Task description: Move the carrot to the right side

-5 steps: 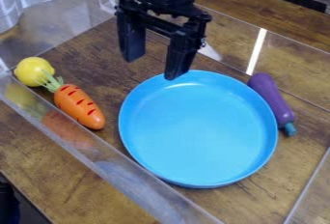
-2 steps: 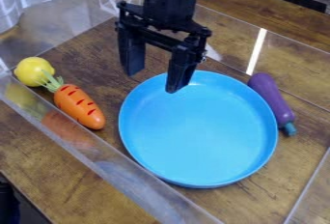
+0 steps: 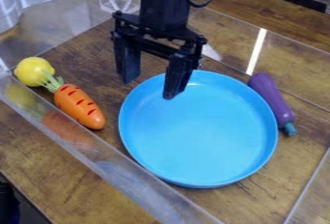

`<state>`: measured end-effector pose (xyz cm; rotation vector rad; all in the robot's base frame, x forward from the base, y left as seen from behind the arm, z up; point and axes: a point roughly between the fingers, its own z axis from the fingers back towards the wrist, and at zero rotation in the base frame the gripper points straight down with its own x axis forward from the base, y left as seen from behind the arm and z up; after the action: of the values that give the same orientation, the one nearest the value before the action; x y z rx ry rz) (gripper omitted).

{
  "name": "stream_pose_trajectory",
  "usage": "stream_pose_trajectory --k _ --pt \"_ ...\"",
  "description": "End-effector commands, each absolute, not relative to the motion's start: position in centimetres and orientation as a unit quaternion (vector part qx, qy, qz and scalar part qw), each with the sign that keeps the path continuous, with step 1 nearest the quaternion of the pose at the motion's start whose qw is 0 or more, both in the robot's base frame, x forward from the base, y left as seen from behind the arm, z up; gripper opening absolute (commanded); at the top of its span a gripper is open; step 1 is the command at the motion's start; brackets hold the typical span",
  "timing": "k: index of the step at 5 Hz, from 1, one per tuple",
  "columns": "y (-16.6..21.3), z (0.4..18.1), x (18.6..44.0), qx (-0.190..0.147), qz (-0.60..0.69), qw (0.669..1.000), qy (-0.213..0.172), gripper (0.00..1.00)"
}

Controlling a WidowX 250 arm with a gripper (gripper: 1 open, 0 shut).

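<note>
approach phase of a pick, seen from above and in front: black two-fingered robot hand [image 3: 152, 71] pointing straight down with fingers spread wide and nothing between them, poised above the brown wooden tabletop [image 3: 91, 42] near the far-left rim of the round blue plastic plate [image 3: 198, 131]. small orange plastic toy carrot [image 3: 79, 105] with dark grooves lying flat near the left edge of the tabletop, well apart from the hand, thick leafy end against the yellow plastic toy lemon [image 3: 35, 70], tapered tip angled toward the near side. purple plastic toy eggplant [image 3: 272, 101] resting just beside the right rim of the plate, marking the occupied part of the right side. for a clean grasp, probably best to shift the hand left until centred over the middle of the carrot, to roll the wrist so the fingers straddle the carrot across its width rather than along it, and to descend with fingers kept wide until level with the body. worth keeping the grasp point away from the leafy end, to avoid nudging or catching the lemon. likely risk: a slanted, tapered body slipping out under an off-centre squeeze. carry path best kept above the plate rim, with release on bare wood clear of the eggplant.
</note>
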<state>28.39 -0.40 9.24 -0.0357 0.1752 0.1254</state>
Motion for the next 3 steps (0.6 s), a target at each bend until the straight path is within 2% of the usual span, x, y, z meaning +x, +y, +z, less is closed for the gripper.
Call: stream_pose_trajectory --k 1,3 --pt "0.46 9.53 28.56 -0.022 0.09 0.993 0.076 1.0" --pt "1.02 8.6 28.29 -0.028 0.131 0.987 0.085 1.0"
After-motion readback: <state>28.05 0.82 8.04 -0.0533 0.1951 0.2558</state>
